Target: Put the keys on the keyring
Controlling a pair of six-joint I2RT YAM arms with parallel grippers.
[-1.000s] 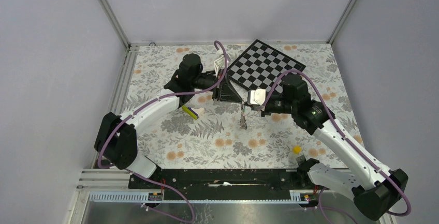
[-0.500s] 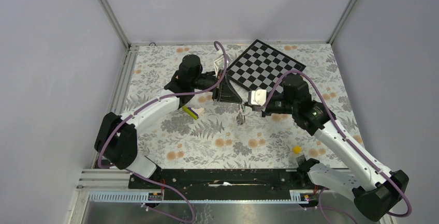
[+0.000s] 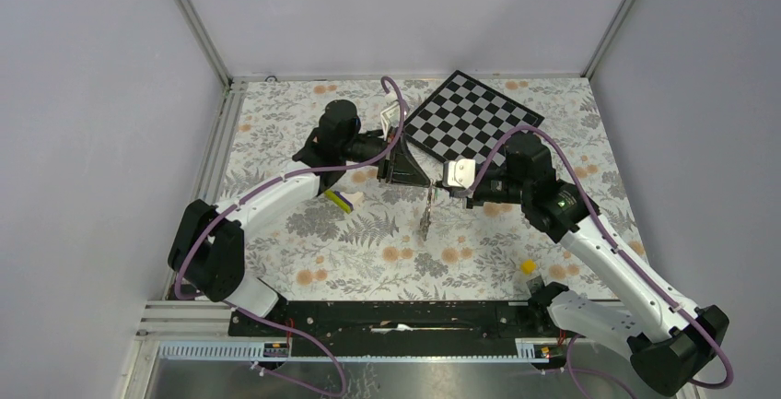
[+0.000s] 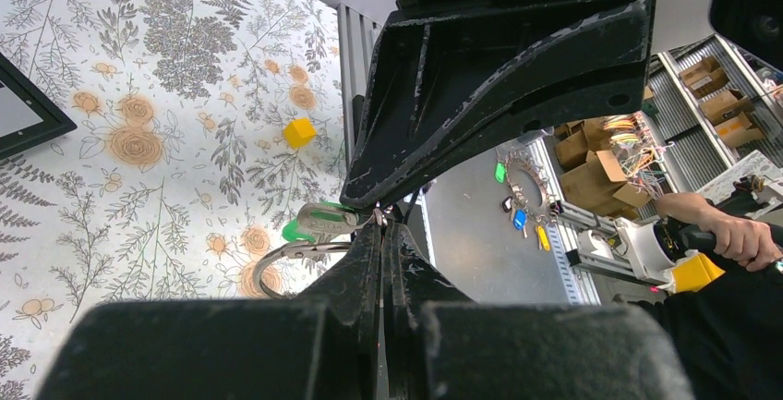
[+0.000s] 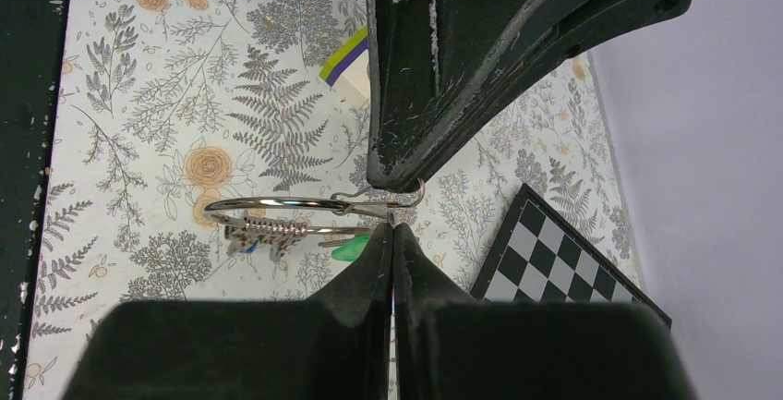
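The silver keyring (image 3: 429,198) hangs in mid-air over the table's middle, between my two gripper tips. Both the left gripper (image 3: 425,182) and the right gripper (image 3: 437,187) are shut, each pinching the ring's edge from its own side. In the right wrist view the keyring (image 5: 277,204) lies edge-on, with a bunch of keys (image 5: 263,232) dangling from it and a green key (image 5: 351,250) beside my right gripper (image 5: 392,226). In the left wrist view the keyring (image 4: 286,257) and green key (image 4: 319,223) sit just left of my left gripper (image 4: 383,226).
A yellow-white-purple wedge block (image 3: 341,200) lies left of the ring. A checkerboard (image 3: 470,121) lies at the back. A small yellow cube (image 3: 528,266) sits near the right arm's base. The floral table (image 3: 368,252) is bounded by grey walls.
The ring and its hanging keys have swung a little. Both grippers stay shut and close together.
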